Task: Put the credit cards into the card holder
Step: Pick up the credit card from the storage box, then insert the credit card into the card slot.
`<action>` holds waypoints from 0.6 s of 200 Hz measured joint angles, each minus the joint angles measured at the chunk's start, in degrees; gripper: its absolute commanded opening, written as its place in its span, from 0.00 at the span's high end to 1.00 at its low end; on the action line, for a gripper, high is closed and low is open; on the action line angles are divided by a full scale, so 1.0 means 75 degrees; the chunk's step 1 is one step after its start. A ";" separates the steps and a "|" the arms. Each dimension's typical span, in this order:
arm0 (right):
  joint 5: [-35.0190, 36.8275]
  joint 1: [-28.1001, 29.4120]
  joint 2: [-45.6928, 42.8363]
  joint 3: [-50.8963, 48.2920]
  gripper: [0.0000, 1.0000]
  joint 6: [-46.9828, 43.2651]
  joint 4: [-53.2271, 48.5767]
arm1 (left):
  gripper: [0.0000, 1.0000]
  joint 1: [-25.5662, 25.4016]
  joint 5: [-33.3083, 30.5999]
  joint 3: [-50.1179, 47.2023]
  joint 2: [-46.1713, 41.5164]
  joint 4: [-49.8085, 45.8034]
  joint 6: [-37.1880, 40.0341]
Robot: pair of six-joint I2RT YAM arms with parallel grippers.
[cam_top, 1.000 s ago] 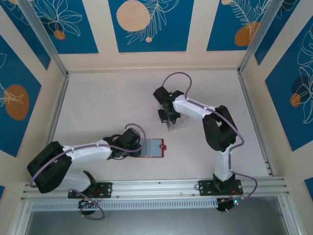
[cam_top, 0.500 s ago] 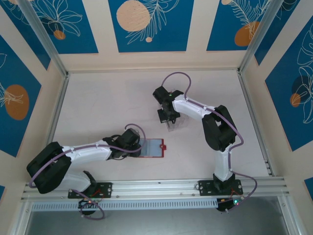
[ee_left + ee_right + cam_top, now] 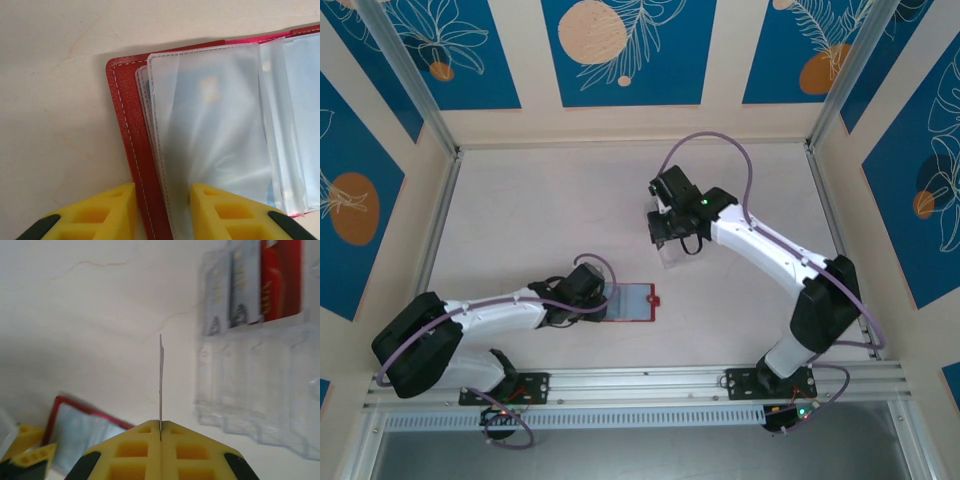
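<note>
Lifted from the clear plastic compartment tray (image 3: 260, 390), the right gripper (image 3: 160, 426), jaws pinching a thin pale card (image 3: 161, 382), should carry it edge-first toward the open dark-red leather card holder (image 3: 131, 135), whose edge sits between the left gripper's (image 3: 162, 210) spread jaws.

No legible text, labels, brands, numbers or signs. Markings on the cards (image 3: 250, 282) in the clear tray (image 3: 260, 390) are too blurred to read.

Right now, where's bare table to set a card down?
Free: the far-left stretch behind the card holder, and the near strip between holder and right arm base. Crowded: around the tray under the right gripper.
</note>
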 measured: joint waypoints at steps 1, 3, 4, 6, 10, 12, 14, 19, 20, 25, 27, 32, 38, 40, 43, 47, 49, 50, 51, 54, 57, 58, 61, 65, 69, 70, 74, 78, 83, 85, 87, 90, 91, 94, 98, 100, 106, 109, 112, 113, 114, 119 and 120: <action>-0.0017 0.0006 -0.0017 -0.0029 1.00 0.0006 0.0020 | 0.69 0.0000 0.0000 0.0000 0.0000 0.0000 0.0000; -0.0076 0.0026 -0.0064 -0.0122 1.00 0.0041 0.0093 | 0.69 0.0000 0.0000 0.0000 0.0000 0.0000 0.0000; -0.0096 0.0035 -0.0079 -0.0157 1.00 0.0058 0.0114 | 0.69 0.0000 0.0000 0.0000 0.0003 0.0000 0.0000; -0.0160 0.0058 -0.0122 -0.0254 1.00 0.0102 0.0207 | 0.69 0.0000 0.0000 0.0000 0.0003 0.0000 0.0000; -0.0265 0.0099 -0.0189 -0.0449 1.00 0.0175 0.0356 | 0.69 -0.0009 0.0000 0.0000 0.0003 0.0000 0.0000; -0.0300 0.0117 -0.0210 -0.0519 1.00 0.0213 0.0417 | 0.69 -0.0015 0.0000 0.0000 0.0003 0.0000 0.0000; -0.0364 0.0143 -0.0236 -0.0621 1.00 0.0254 0.0513 | 0.69 -0.0015 0.0000 0.0000 0.0003 0.0000 0.0000; -0.0495 0.0198 -0.0286 -0.0868 1.00 0.0373 0.0737 | 0.69 -0.0020 0.0000 0.0000 0.0003 0.0000 -0.0003; -0.0525 0.0204 -0.0291 -0.0909 1.00 0.0391 0.0778 | 0.69 -0.0023 0.0000 0.0000 0.0003 0.0000 0.0000; -0.0659 0.0265 -0.0326 -0.1195 1.00 0.0533 0.1026 | 0.69 -0.0029 0.0000 0.0000 0.0003 0.0000 -0.0003; -0.0697 0.0280 -0.0338 -0.1265 1.00 0.0568 0.1107 | 0.69 -0.0032 0.0000 0.0000 0.0003 0.0000 -0.0003; -0.0822 0.0344 -0.0373 -0.1588 1.00 0.0737 0.1445 | 0.69 -0.0035 0.0000 0.0000 0.0003 0.0000 0.0000; -0.0941 0.0408 -0.0402 -0.1912 1.00 0.0903 0.1725 | 0.69 -0.0038 0.0000 0.0000 0.0003 0.0000 -0.0003; -0.0988 0.0434 -0.0414 -0.2040 1.00 0.0973 0.1862 | 0.69 -0.0041 0.0000 0.0000 0.0006 0.0000 -0.0003; -0.1040 0.0466 -0.0425 -0.2209 1.00 0.1046 0.2008 | 0.69 -0.0044 0.0000 0.0000 0.0006 0.0000 -0.0003; -0.1110 0.0519 -0.0437 -0.2436 1.00 0.1192 0.2232 | 0.69 -0.0050 0.0000 0.0000 0.0009 0.0000 -0.0003; -0.1128 0.0533 -0.0446 -0.2512 1.00 0.1224 0.2299 | 0.69 -0.0050 0.0000 0.0000 0.0009 0.0000 -0.0003; -0.1154 0.0554 -0.0449 -0.2597 1.00 0.1288 0.2384 | 0.69 -0.0050 0.0000 0.0000 0.0009 0.0003 -0.0003; -0.1157 0.0562 -0.0449 -0.2637 1.00 0.1320 0.2419 | 0.69 -0.0050 0.0000 0.0000 0.0009 0.0003 -0.0003; -0.1201 0.0600 -0.0460 -0.2789 1.00 0.1413 0.2591 | 0.69 -0.0050 0.0000 0.0000 0.0009 0.0000 -0.0003; -0.1227 0.0632 -0.0463 -0.2935 1.00 0.1507 0.2734 | 0.69 -0.0050 0.0000 0.0000 0.0009 0.0003 -0.0003; -0.1230 0.0653 -0.0469 -0.3008 1.00 0.1571 0.2809 | 0.69 -0.0050 0.0000 0.0000 0.0009 0.0000 -0.0003; -0.1259 0.0688 -0.0478 -0.3153 1.00 0.1652 0.2975 | 0.69 -0.0050 0.0000 0.0000 0.0009 0.0003 0.0000; -0.1291 0.0731 -0.0498 -0.3331 1.00 0.1789 0.3174 | 0.69 -0.0050 0.0000 0.0000 0.0012 0.0000 0.0000; -0.1335 0.0784 -0.0516 -0.3535 1.00 0.1926 0.3410 | 0.69 -0.0050 0.0000 0.0000 0.0015 0.0003 -0.0003; -0.1346 0.0793 -0.0516 -0.3570 1.00 0.1955 0.3445 | 0.69 -0.0050 0.0000 0.0000 0.0017 0.0003 -0.0003; -0.1352 0.0848 -0.0542 -0.3748 1.00 0.2098 0.3666 | 0.69 -0.0050 0.0000 0.0000 0.0020 0.0006 -0.0003; -0.1370 0.0889 -0.0557 -0.3885 1.00 0.2212 0.3829 | 0.69 -0.0050 0.0000 0.0000 0.0023 0.0006 -0.0003; -0.1373 0.0950 -0.0586 -0.4071 1.00 0.2355 0.4080 | 0.69 -0.0050 0.0000 0.0000 0.0023 0.0006 -0.0003; -0.1370 0.0979 -0.0597 -0.4144 1.00 0.2445 0.4182 | 0.69 -0.0052 0.0000 0.0000 0.0023 0.0006 -0.0003; -0.1373 0.1003 -0.0612 -0.4220 1.00 0.2503 0.4296 | 0.69 -0.0052 0.0000 0.0000 0.0023 0.0006 -0.0003; -0.1373 0.1037 -0.0632 -0.4319 1.00 0.2582 0.4441 | 0.69 -0.0055 0.0003 0.0000 0.0023 0.0009 -0.0003; -0.1370 0.1046 -0.0638 -0.4342 1.00 0.2614 0.4473 | 0.69 -0.0058 0.0000 0.0000 0.0023 0.0009 -0.0003; -0.1370 0.1078 -0.0659 -0.4436 1.00 0.2702 0.4619 | 0.69 -0.0064 0.0000 0.0000 0.0023 0.0009 -0.0003; -0.1373 0.1125 -0.0685 -0.4570 1.00 0.2844 0.4817 | 0.69 -0.0064 0.0000 0.0000 0.0023 0.0009 -0.0003; -0.1370 0.1137 -0.0699 -0.4613 1.00 0.2882 0.4893 | 0.69 -0.0064 0.0000 0.0000 0.0023 0.0009 -0.0003; -0.1376 0.1183 -0.0734 -0.4785 1.00 0.3072 0.5184 | 0.69 -0.0064 0.0000 0.0000 0.0023 0.0012 -0.0003; -0.1373 0.1201 -0.0752 -0.4855 1.00 0.3115 0.5301 | 0.69 -0.0064 0.0000 0.0000 0.0023 0.0012 -0.0003; -0.1381 0.1221 -0.0764 -0.4948 1.00 0.3246 0.5476 | 0.69 -0.0064 0.0000 0.0000 0.0026 0.0012 -0.0003; -0.1384 0.1224 -0.0766 -0.4969 1.00 0.3261 0.5514 | 0.69 -0.0067 0.0000 0.0000 0.0026 0.0012 -0.0003; -0.1384 0.1227 -0.0769 -0.4986 1.00 0.3270 0.5543 | 0.69 -0.0067 0.0000 0.0000 0.0026 0.0012 -0.0003; -0.1399 0.1259 -0.0787 -0.5112 1.00 0.3416 0.5782 | 0.69 -0.0067 0.0000 0.0000 0.0035 0.0017 -0.0003; -0.1399 0.1262 -0.0787 -0.5126 1.00 0.3433 0.5817 | 0.69 -0.0067 0.0000 0.0000 0.0038 0.0017 -0.0003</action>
